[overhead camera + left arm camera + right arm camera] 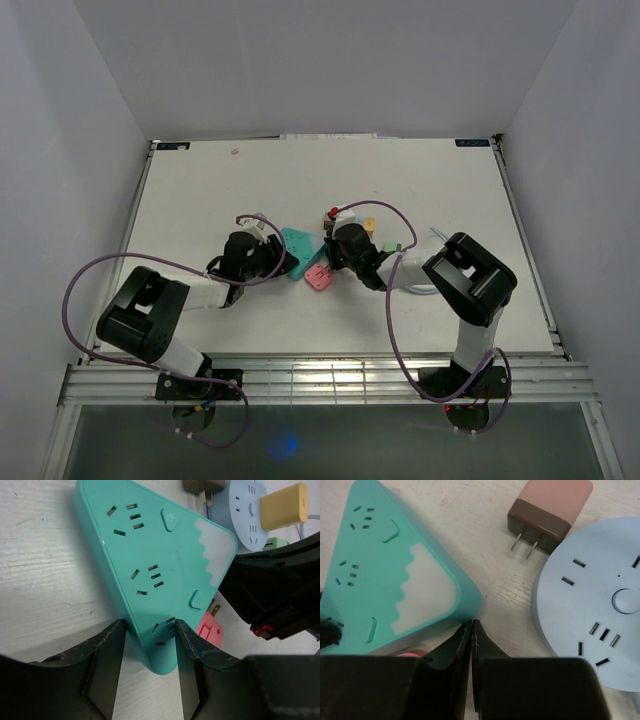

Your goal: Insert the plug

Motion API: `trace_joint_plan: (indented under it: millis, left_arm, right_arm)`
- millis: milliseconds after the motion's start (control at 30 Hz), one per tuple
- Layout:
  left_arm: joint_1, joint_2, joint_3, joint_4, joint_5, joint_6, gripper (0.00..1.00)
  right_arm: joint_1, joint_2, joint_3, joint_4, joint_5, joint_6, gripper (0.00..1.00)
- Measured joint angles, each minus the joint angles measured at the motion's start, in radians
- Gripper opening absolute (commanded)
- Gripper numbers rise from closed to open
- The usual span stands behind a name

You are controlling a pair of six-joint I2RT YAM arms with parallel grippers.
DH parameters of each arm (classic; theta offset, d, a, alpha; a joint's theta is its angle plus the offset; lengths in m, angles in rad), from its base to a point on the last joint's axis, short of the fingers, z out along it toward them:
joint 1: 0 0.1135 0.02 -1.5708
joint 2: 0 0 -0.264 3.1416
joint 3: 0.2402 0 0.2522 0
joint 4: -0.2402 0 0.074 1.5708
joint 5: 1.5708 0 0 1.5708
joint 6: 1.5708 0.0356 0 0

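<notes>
Left wrist view: my left tool is closed on the narrow corner of the teal power strip, with one finger against each slanted side. The strip is a flat rounded triangle lying socket-face up on the white counter. Its long axis runs from the gripped corner at bottom centre toward the upper left of the frame.

The pink plug lies on the counter just beside the strip's right edge, right of centre and low in the frame, partly hidden behind the strip. A brass prong juts from its upper end, pointing toward the top of the frame and leaning slightly right, roughly along the strip's edge.

From the right wrist, my right tool has its fingers pressed together, the tip just beside the strip's white-patched corner. A sliver of pink shows left of the fingers; I cannot tell whether they touch it. At upper right, a brown charger lies flat beside a round blue socket hub.
</notes>
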Motion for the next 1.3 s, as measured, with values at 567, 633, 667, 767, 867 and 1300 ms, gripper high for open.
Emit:
trace_joint_plan:
  millis: [567,633,667,767,867,1300]
  left_arm:
    - [-0.217,-0.097,-0.066,-0.045,-0.047,-0.038,0.62]
    - [-0.217,-0.158,-0.068,-0.071,-0.065,-0.042,0.66]
    - [-0.217,-0.193,-0.068,-0.085,-0.076,-0.042,0.68]
    - [-0.215,-0.283,-0.063,-0.126,-0.105,-0.04,0.73]
    - [-0.206,-0.353,-0.048,-0.173,-0.123,-0.041,0.75]
    - [0.031,-0.323,0.077,-0.246,-0.138,-0.078,0.77]
  right_arm:
    - [-0.001,0.047,0.073,0.029,-0.087,-0.042,0.12]
    - [-0.001,0.052,0.074,0.04,-0.113,-0.05,0.12]
    - [-0.001,0.055,0.074,0.042,-0.124,-0.054,0.13]
    - [-0.001,0.058,0.074,0.043,-0.154,-0.06,0.13]
    - [-0.001,0.058,0.075,0.043,-0.167,-0.061,0.14]
    - [-0.001,-0.039,0.025,0.063,-0.16,-0.084,0.2]
